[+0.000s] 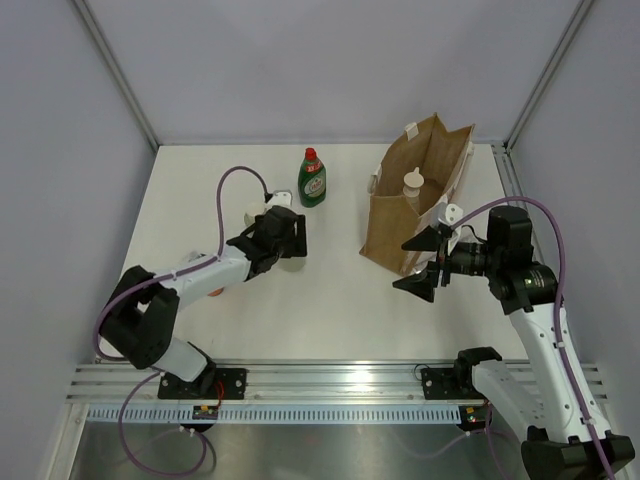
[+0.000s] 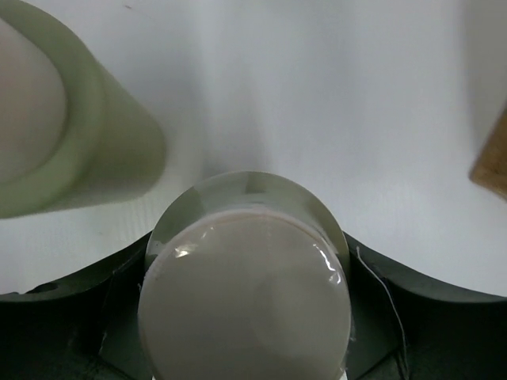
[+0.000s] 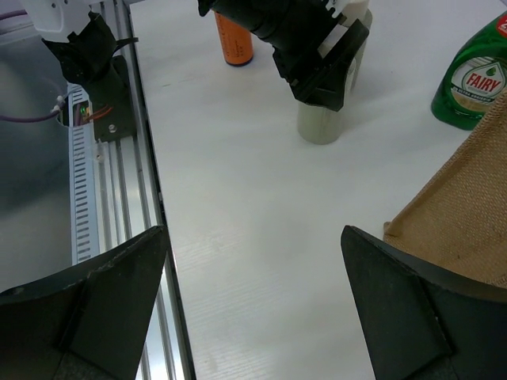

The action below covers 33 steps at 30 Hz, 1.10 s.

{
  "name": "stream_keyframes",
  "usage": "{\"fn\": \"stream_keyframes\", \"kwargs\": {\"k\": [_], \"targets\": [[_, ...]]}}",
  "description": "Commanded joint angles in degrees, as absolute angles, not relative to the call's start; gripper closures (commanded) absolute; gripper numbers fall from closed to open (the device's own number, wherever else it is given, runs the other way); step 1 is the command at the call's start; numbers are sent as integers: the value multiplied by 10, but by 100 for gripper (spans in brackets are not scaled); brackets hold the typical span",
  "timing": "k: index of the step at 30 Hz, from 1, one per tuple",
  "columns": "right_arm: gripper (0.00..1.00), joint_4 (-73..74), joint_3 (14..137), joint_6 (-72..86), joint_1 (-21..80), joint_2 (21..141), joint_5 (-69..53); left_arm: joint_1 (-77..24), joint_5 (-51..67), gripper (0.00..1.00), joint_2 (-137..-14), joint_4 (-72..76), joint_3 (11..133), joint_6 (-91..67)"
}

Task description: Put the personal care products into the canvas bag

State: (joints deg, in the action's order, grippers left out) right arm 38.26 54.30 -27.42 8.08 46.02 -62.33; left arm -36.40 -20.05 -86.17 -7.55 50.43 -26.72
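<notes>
My left gripper (image 1: 288,246) is shut on a pale white-capped bottle (image 2: 245,293) that stands on the table; its base shows in the right wrist view (image 3: 320,123). A second pale bottle (image 2: 71,142) stands just beside it. The dark green bottle with a red cap (image 1: 312,180) stands farther back. The small orange item (image 3: 234,39) stands near the left arm. The canvas bag (image 1: 400,225) stands upright at the right, with a white bottle (image 1: 413,186) inside. My right gripper (image 1: 425,266) is open and empty, just in front of the bag.
The metal rail (image 1: 330,380) with both arm bases runs along the near table edge. The bag's corner (image 3: 467,206) is close to my right fingers (image 3: 404,309). White walls enclose the table at the back and sides.
</notes>
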Motion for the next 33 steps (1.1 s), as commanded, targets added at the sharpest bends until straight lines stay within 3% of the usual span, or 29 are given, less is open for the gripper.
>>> {"fn": "stream_keyframes", "kwargs": {"k": [1, 6, 11, 18, 26, 33], "targets": [[1, 408, 562, -313, 81, 474, -652, -365, -85, 87, -783, -4, 499, -262], [2, 472, 610, -336, 93, 526, -598, -365, 51, 99, -719, -6, 498, -304], [4, 465, 635, -308, 183, 555, -445, -365, 159, 100, -671, 31, 466, -379], [1, 366, 672, -125, 333, 600, -222, -365, 235, 100, -608, 155, 410, -522], [1, 328, 721, -133, 390, 715, -205, -365, 257, 100, -601, 260, 386, -641], [0, 393, 768, -258, 399, 762, -289, -365, 269, 100, -623, 316, 389, -680]]}}
